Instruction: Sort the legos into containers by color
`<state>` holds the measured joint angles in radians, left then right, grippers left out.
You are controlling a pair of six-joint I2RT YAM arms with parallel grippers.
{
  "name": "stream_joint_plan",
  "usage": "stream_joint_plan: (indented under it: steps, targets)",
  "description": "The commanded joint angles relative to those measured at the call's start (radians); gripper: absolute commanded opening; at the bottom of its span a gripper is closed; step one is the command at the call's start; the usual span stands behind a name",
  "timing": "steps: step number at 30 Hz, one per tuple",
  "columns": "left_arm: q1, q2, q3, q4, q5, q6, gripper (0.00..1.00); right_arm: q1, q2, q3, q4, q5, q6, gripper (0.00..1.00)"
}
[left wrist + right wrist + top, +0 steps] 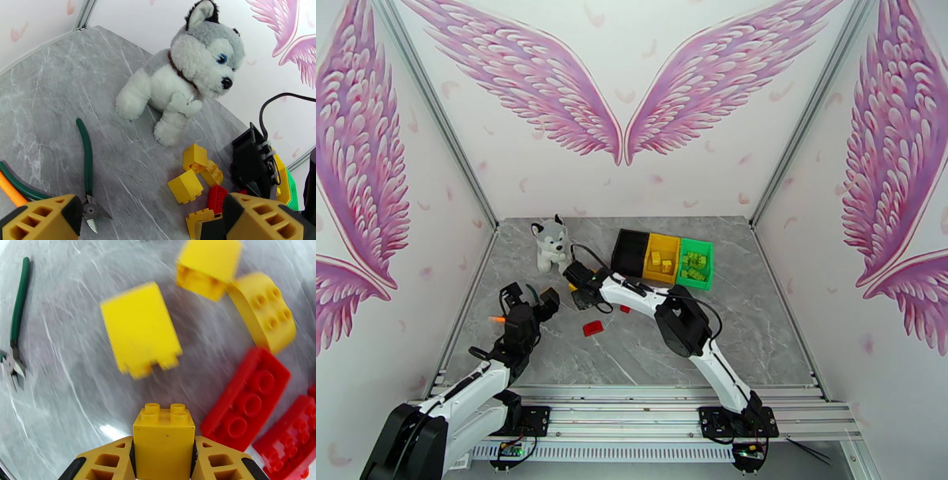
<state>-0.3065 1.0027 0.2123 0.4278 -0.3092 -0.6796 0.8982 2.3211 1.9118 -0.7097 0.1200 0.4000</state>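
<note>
My right gripper [164,461] is shut on a small yellow lego [164,435], studs up, low over the pile near the husky. Below it lie loose yellow legos [140,329] and red legos [247,398]. From the left wrist view the same pile of yellow legos [185,185] and a red lego [217,197] sits just ahead of my open, empty left gripper [150,223]. From above, my right gripper [581,286] reaches left of the containers: black [630,251], yellow [662,272] and green [706,264] bins, the last two holding bricks. My left gripper [529,298] hovers nearby.
A plush husky [551,243] sits behind the pile at the back left. Green-handled pliers [87,158] lie on the table left of the pile. Two red legos [592,328] lie apart toward the middle of the grey table [758,331].
</note>
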Motion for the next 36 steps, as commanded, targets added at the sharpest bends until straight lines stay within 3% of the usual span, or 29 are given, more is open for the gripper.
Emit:
stream_joint_plan:
  steps: [1, 6, 13, 19, 23, 28, 36]
  targets:
    - [-0.025, 0.05, 0.045, 0.03, 0.048, 0.05, 0.99, -0.05, -0.159, -0.095, 0.079, -0.028, 0.026, 0.33]
    - [-0.098, 0.146, 0.108, 0.033, 0.064, 0.109, 0.99, -0.147, -0.329, -0.268, 0.147, -0.075, 0.048, 0.32]
    - [-0.315, 0.263, 0.239, -0.001, 0.01, 0.28, 0.99, -0.359, -0.492, -0.43, 0.177, -0.065, 0.101, 0.33]
    - [-0.563, 0.311, 0.34, -0.029, -0.162, 0.503, 0.99, -0.487, -0.482, -0.406, 0.156, -0.031, 0.109, 0.35]
    - [-0.681, 0.331, 0.371, -0.008, -0.26, 0.63, 0.99, -0.515, -0.423, -0.325, 0.11, 0.005, 0.095, 0.49]
    - [-0.69, 0.331, 0.368, -0.001, -0.282, 0.64, 0.99, -0.516, -0.401, -0.298, 0.098, 0.03, 0.08, 0.61]
    - [-0.643, 0.298, 0.348, -0.003, -0.307, 0.61, 0.99, -0.451, -0.462, -0.382, 0.151, 0.01, 0.044, 0.65]
